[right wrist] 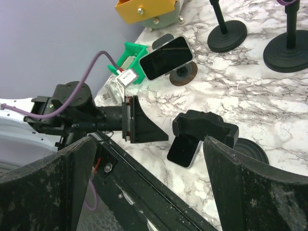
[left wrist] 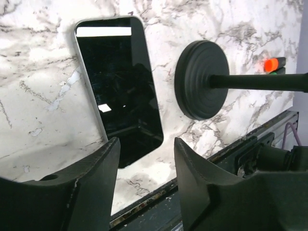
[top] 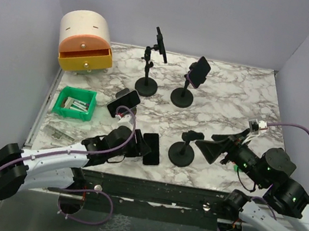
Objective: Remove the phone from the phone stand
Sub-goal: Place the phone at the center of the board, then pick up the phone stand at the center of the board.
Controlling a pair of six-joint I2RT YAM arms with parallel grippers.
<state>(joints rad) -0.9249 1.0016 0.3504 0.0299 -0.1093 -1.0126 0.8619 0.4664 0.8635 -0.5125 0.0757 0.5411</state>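
From above, the phone (top: 151,149) lies flat on the tabletop (top: 235,100) by its near edge, just left of the phone stand (top: 183,149), which carries nothing. My left claw (top: 139,147) sits low beside the phone, and my right claw (top: 211,150) gapes wide just right of the stand. Through my left wrist, the phone rests screen up on the marble with its near corner just past my fingers (left wrist: 86,178). They stand apart with nothing clamped between them, and the stand's round base (left wrist: 202,79) sits beside the phone, not touching it. Through my right wrist, my fingers (right wrist: 255,178) are spread wide and empty. The stand's bare cradle (right wrist: 204,127) shows between them, with the phone flat on the tabletop beyond it. I judge the removal itself done, and all that seems left is lifting both claws clear.
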